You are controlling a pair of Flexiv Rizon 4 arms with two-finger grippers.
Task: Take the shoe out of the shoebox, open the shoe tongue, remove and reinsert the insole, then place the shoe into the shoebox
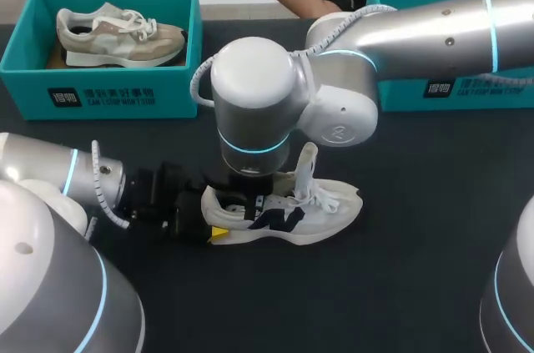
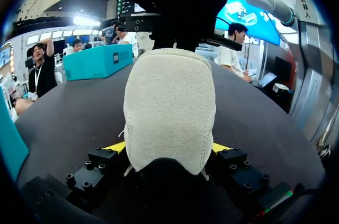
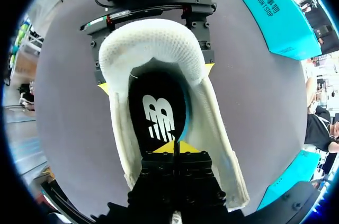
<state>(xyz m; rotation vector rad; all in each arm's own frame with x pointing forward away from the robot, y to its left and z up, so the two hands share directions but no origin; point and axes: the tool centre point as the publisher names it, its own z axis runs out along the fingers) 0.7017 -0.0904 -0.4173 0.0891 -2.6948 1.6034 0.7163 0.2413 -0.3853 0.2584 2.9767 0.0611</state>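
Observation:
A white shoe (image 1: 313, 213) with a dark side logo lies on the black table, toe to the right and tongue (image 1: 307, 166) pulled upright. My left gripper (image 1: 213, 226) grips its heel (image 2: 169, 107), a yellow tip on each side (image 2: 169, 148). My right arm reaches in from the right, with its wrist straight above the shoe's opening. Its gripper (image 3: 174, 148) is shut inside the shoe (image 3: 153, 49), tips together against the black insole (image 3: 158, 108). A teal edge of the insole shows along one side. I cannot tell whether any of the insole is pinched.
A teal shoebox (image 1: 100, 90) at the back left holds a beige shoe (image 1: 117, 34). A second teal shoebox (image 1: 455, 90) stands at the back right, partly behind my right arm. Bare black tabletop lies in front of the shoe.

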